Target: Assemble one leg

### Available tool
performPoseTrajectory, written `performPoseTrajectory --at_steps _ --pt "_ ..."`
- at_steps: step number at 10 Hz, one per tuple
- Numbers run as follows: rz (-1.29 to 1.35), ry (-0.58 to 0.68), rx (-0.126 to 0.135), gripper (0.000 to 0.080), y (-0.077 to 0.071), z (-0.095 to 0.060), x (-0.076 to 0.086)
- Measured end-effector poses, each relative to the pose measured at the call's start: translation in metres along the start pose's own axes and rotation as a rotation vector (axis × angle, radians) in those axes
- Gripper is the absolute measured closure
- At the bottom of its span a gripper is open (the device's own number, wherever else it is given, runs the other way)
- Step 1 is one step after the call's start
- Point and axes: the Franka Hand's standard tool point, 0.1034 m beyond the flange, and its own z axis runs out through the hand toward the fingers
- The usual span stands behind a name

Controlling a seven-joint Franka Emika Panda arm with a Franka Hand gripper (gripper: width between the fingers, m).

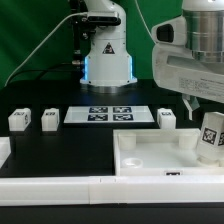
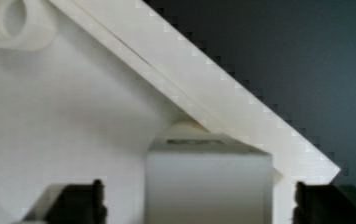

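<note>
The leg sits lower right of frame, at the white tray's corner. End effector looks spread around it, not clamping, I think. Light, stiff, slick plastic; pinch its flat sides.

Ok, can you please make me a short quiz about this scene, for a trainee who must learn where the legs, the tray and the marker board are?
1. How many legs rest loose on the table, outside the tool?
2. True or false: the marker board lies inside the tray.
3. Where is the fourth leg? A: between the tool's fingers, by the tray. B: on the marker board. C: on top of another leg.
Key: 1. three; 2. false; 3. A.
</note>
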Motion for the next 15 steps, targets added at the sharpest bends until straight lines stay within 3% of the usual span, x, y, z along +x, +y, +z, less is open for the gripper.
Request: performPoseTrajectory --at_steps 1,3,12,14,15 --pt "-0.04 0.0 0.0 0.0176 0.0 0.0 -0.0001" --pt "-0.182 -0.007 -0.014 0.0154 0.001 0.0019 -0.0021" --pt "-1.233 -0.015 -0.027 0.015 0.0032 0.003 -0.0011" --pt "-1.263 -0.016 -0.025 0.015 0.0033 0.003 -0.0008" --pt "-1.263 -0.016 -0.025 0.0242 0.0034 0.003 -0.0006"
